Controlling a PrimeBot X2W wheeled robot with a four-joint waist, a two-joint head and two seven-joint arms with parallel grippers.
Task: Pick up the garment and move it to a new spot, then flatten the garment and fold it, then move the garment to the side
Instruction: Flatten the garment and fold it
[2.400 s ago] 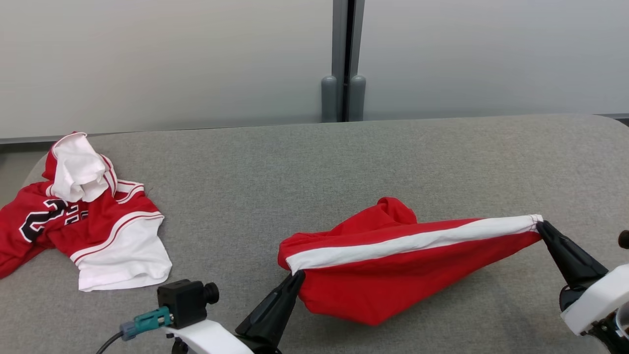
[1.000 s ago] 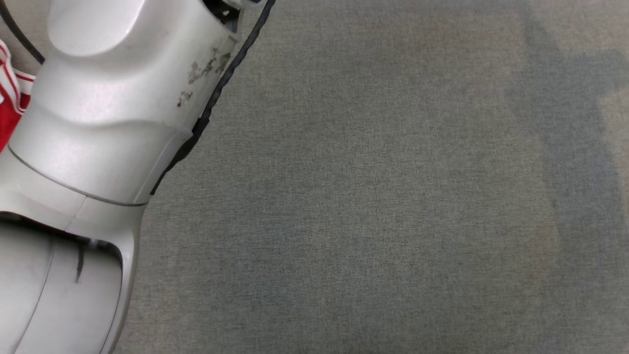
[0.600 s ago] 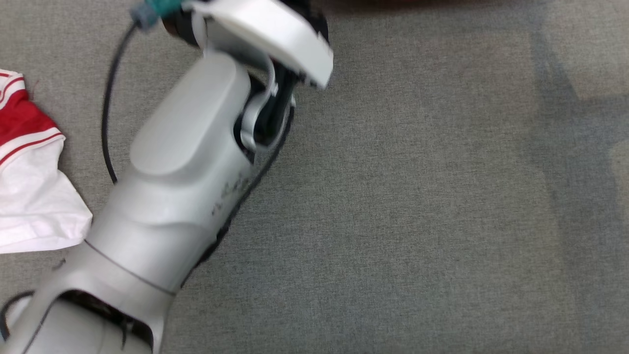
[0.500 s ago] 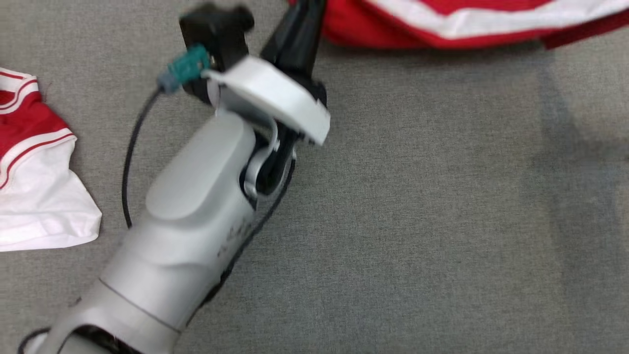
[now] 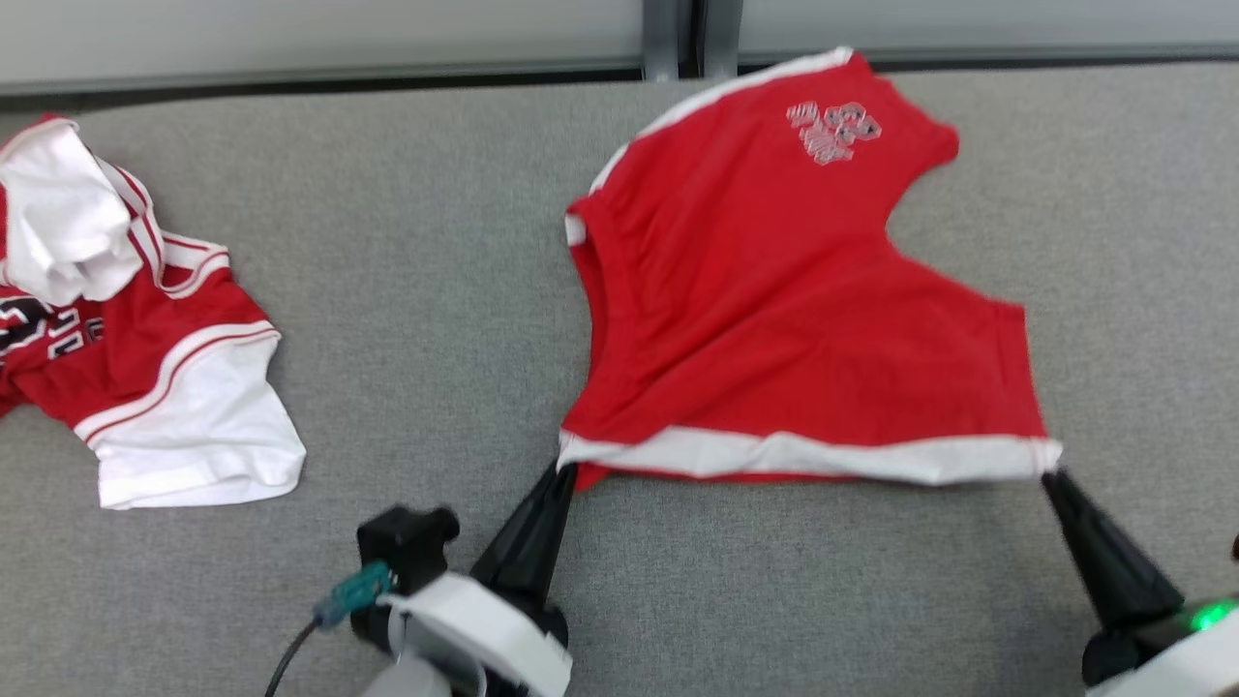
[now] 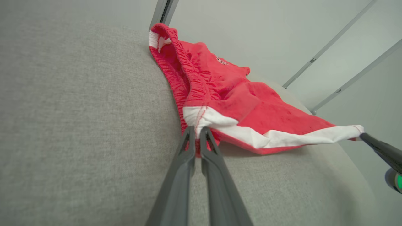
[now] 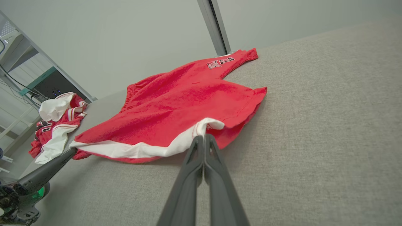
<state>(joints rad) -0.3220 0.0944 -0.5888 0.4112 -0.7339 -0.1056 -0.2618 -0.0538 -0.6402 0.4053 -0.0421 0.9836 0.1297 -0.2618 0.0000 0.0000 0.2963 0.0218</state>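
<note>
Shorts (image 5: 794,319): red with a white side stripe, spread out on the table (image 5: 436,290), from centre toward 2 o'clock in the head view. The waistband runs along the 9 o'clock side and the leg openings face 3 o'clock. The far leg, with its printed logo, lies at 12 o'clock near the table's back edge.

The near stripe edge hangs slack between both grippers. From the wrist views it looks slightly off the surface, while the rest lies down.

Left gripper (image 5: 566,474): closed, pinching the waistband end of the stripe at the shorts' 7 o'clock corner.
Right gripper (image 5: 1050,476): closed, pinching the hem end of the stripe at the 5 o'clock corner.

Jersey (image 5: 145,329): crumpled at 9 o'clock, well apart from the shorts.

Progress, my read:
- Pick and relocate look done.
- Flatten is mostly done. There are a few wrinkles near the waistband, and the near edge is not yet laid down.
- Remaining: lower and release the near edge, fold, then move the shorts aside.
</note>
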